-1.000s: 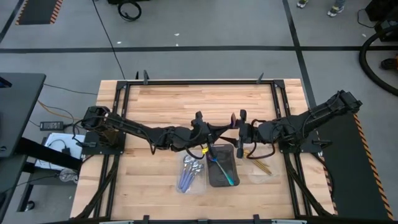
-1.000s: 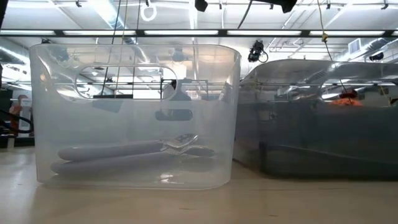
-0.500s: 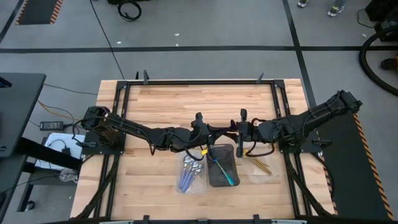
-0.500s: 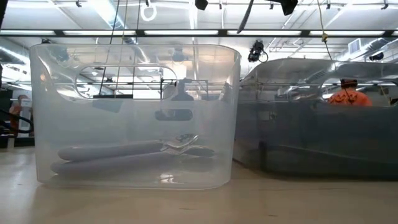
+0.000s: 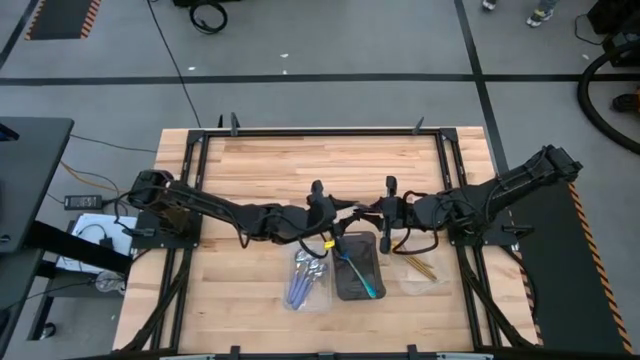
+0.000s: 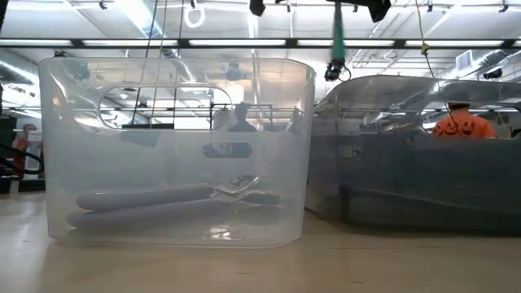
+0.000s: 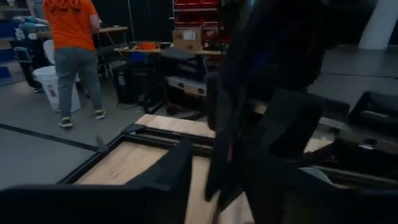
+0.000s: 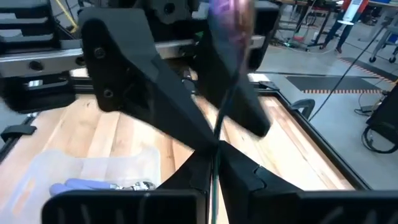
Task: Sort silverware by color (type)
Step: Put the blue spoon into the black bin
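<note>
Above the middle of the table my two grippers meet tip to tip. My right gripper (image 5: 384, 212) (image 8: 212, 163) is shut on an iridescent purple spoon (image 8: 231, 15) with a teal handle (image 6: 336, 32). My left gripper (image 5: 334, 205) faces it, open, with its two fingers (image 8: 124, 62) spread on either side of the spoon. Whether they touch it I cannot tell. In the clear left tray (image 5: 308, 280) lie spoons with lilac handles (image 6: 146, 199). A teal-handled spoon (image 5: 362, 278) lies in the dark middle tray, and gold pieces (image 5: 420, 267) lie in the clear right tray. My right gripper pinches the spoon's thin handle (image 8: 214, 146) between its two fingertips. The fingers come level from the table's right and lie across the handle. The spoon stands about upright, bowl up and teal handle end hanging below the fingers, lifted clear above the trays.
The three trays stand side by side near the table's front edge, just below the grippers. Bare wood (image 5: 300, 160) lies behind the arms. Beyond the table a person in orange (image 6: 460, 124) stands in the room.
My right gripper has shut on the spoon's handle, and my left gripper has then opened and let it go. The arms have barely moved. In the low view the teal handle now hangs straight down from the top of the picture.
</note>
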`<state>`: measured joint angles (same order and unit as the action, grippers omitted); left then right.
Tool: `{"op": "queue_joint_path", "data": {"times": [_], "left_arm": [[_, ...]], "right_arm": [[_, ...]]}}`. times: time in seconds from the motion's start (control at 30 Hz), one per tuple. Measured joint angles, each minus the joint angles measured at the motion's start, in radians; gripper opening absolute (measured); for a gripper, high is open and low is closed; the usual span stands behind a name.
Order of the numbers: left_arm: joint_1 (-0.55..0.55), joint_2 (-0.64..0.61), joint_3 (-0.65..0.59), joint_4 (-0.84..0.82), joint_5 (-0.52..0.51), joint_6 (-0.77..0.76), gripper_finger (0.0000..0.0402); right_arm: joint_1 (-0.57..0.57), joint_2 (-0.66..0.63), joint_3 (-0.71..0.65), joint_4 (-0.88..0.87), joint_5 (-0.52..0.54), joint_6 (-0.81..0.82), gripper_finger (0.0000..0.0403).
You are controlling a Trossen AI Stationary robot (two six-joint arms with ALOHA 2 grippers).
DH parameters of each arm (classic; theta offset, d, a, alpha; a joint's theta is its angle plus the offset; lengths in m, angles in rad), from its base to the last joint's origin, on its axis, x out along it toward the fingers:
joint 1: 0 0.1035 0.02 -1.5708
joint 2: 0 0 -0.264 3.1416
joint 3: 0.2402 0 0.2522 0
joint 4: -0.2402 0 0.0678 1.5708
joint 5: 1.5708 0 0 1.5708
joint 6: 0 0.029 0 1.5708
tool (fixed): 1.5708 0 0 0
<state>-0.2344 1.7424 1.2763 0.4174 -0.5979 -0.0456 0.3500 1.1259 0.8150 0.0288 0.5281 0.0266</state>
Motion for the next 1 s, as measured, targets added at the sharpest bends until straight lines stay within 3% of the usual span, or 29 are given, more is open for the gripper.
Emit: {"op": "queue_joint_path", "data": {"times": [0.13,0.27,0.43,0.73,1.0], "left_arm": [[-0.006,-0.031,0.001,-0.088,-0.004,0.004,0.0178],[-0.019,-0.064,0.001,-0.179,-0.007,-0.019,0.0202],[-0.033,-0.063,0.001,-0.296,-0.006,-0.081,0.02],[-0.068,-0.063,0.0,-0.581,-0.006,-0.18,0.0186],[-0.074,-0.063,0.0,-0.709,-0.055,-0.218,0.0182]], "right_arm": [[0.0,0.0,0.0,-0.034,0.0,0.023,0.0024],[0.0,0.0,0.0,-0.081,0.0,0.044,0.001],[0.0,0.0,0.0,-0.101,-0.013,0.093,0.0011],[0.0,0.0,0.0,-0.112,-0.161,0.263,0.0013],[0.0,0.069,0.0,-0.115,-0.254,0.362,0.0014]]}}
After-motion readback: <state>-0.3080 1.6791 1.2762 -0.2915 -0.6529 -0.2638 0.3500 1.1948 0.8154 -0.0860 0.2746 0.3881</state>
